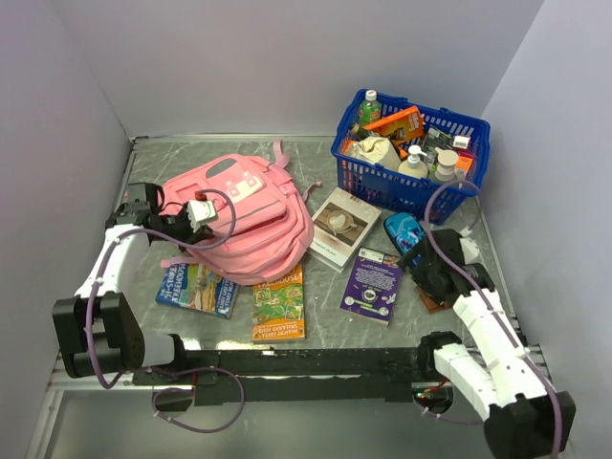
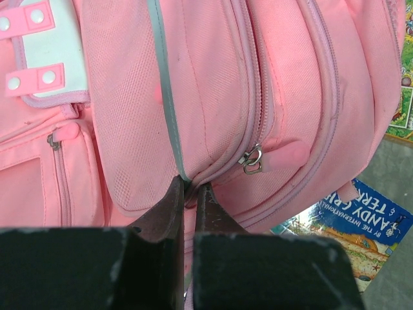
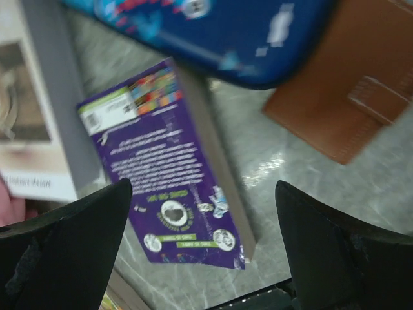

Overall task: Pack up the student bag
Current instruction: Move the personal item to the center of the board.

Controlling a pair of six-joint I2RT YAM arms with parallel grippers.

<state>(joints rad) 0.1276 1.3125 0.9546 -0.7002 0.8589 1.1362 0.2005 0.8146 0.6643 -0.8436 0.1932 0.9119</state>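
Risk here imo: left gripper (image 2: 190, 187) is clamped tight on a fold of the bag (image 1: 244, 215), not on the zip pull (image 2: 251, 159) at its 2 o'clock. A tug could just drag the bag, which sits at 9 o'clock on the table (image 1: 325, 320), or slip off. Right gripper (image 3: 203, 226) is spread fully wide, gripping nothing, over the purple book (image 3: 171, 161). That's flat, so it might skid into the pale book (image 3: 32, 129) at 9 o'clock.

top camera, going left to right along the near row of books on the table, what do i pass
blue book → orange and green book → purple book
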